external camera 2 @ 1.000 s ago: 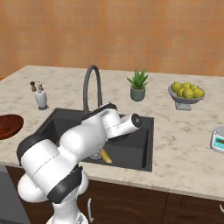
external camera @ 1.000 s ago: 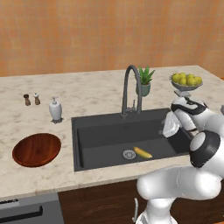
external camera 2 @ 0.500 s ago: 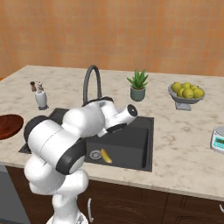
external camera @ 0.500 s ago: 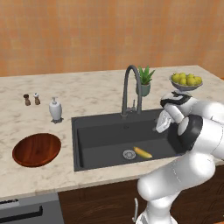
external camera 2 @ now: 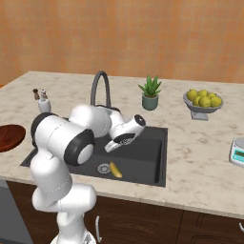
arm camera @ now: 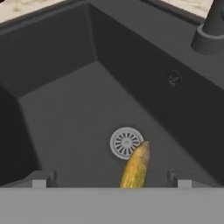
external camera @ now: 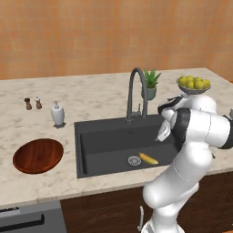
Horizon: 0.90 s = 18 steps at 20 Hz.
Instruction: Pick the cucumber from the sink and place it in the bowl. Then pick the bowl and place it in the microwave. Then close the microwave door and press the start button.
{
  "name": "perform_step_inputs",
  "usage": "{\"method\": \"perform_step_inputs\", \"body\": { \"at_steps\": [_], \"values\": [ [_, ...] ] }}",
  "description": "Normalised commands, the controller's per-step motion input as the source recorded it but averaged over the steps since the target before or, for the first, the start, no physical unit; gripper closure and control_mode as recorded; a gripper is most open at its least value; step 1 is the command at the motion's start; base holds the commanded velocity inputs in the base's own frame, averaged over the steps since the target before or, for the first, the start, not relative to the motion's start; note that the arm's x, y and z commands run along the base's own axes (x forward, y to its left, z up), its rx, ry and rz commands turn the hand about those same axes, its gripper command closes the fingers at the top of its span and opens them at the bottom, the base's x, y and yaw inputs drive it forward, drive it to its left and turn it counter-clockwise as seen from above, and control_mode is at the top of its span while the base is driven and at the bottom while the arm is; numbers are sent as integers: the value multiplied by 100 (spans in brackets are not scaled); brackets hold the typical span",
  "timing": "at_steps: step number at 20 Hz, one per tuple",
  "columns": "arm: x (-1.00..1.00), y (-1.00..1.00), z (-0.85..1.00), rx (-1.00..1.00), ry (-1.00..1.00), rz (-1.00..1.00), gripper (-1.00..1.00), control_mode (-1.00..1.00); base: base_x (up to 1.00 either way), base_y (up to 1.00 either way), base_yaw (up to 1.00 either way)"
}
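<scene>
The cucumber [external camera: 149,159] lies flat on the floor of the sink [external camera: 104,136], a stubby yellowish piece just right of the round steel drain [external camera: 134,160], one end touching the drain's rim in the hand view [arm camera: 136,166]. The dark basin is sunk into a speckled marble surface [external camera: 91,93], with the arched dark faucet [external camera: 136,91] standing at its far edge. The gripper [external camera 2: 116,143] hangs over the sink above the cucumber, apart from it, its fingers spread wide with nothing between them; in the hand view the two tips [arm camera: 41,178] rise at either side of the cucumber's near end. The reddish-brown wooden bowl [external camera: 38,155] rests on the surface to the left of the sink, well apart from it. Near the far left corner of the sink stands a white soap dispenser [external camera: 58,113], and farther left two small shakers [external camera: 32,103] stand side by side. A potted succulent [external camera: 150,84] sits behind the faucet, and to its right a grey footed dish of yellow-green fruit [external camera: 194,84]. At the right edge of the surface in the right base view sits a small kitchen scale [external camera 2: 237,151]; its display is too small to read. No brand or label is legible anywhere.
</scene>
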Motion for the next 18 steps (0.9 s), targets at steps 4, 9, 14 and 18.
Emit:
{"method": "perform_step_inputs", "body": {
  "at_steps": [4, 9, 14, 18],
  "values": [
    [10, -5, -50, 0, 1, 0, -100, -100, 0, 0, 0],
    [13, -16, -48, 0, 0, 0, -100, -100, 0, 0, 0],
    [10, -4, -48, 0, 0, 1, -100, -100, 0, 0, 0],
    [4, -3, -45, 4, -9, 5, -100, -100, 0, 0, 0]
  ]
}}
